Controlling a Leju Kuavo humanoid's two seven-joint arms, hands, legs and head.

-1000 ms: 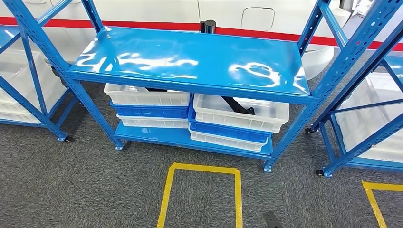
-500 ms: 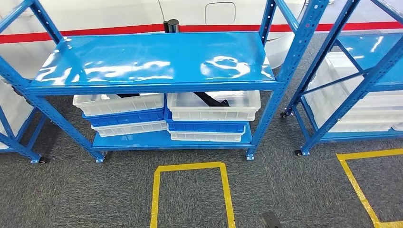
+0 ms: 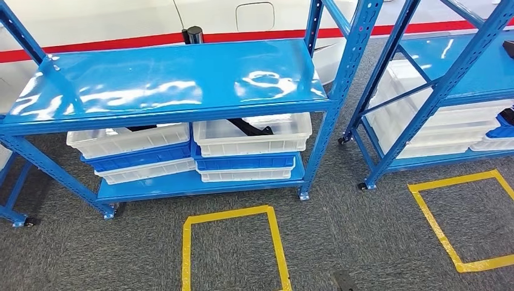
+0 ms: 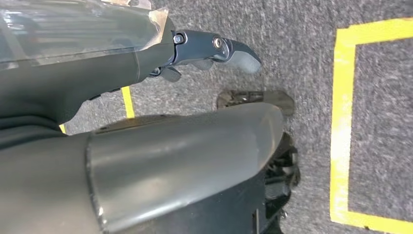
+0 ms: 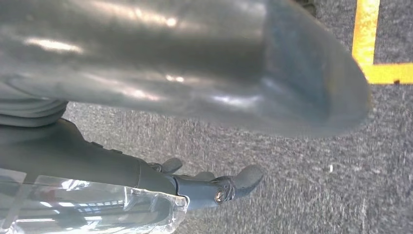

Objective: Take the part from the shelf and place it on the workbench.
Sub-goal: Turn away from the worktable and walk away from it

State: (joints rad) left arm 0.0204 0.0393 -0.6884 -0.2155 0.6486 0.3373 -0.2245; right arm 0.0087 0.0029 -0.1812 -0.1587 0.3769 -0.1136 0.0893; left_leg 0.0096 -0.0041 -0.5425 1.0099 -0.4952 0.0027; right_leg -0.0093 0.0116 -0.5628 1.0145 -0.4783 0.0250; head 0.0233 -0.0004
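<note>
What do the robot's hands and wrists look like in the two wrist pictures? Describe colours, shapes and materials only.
The left hand has dark blue-grey fingers with small silver screws and a rounded grey tip. A clear, glossy plastic cover wraps the wrist behind it. The right hand looks the same.

The part (image 3: 250, 128) is a black, elongated piece lying tilted inside a white bin (image 3: 251, 143), one end leaning up toward the bin's rear left, the other toward its middle; much of it is hidden beneath the blue shelf (image 3: 163, 82); the bin sits on top of a stack at the right of the shelf's lower level; a second dark piece (image 3: 141, 128) lies in the neighbouring left white bin (image 3: 127, 140)
</note>
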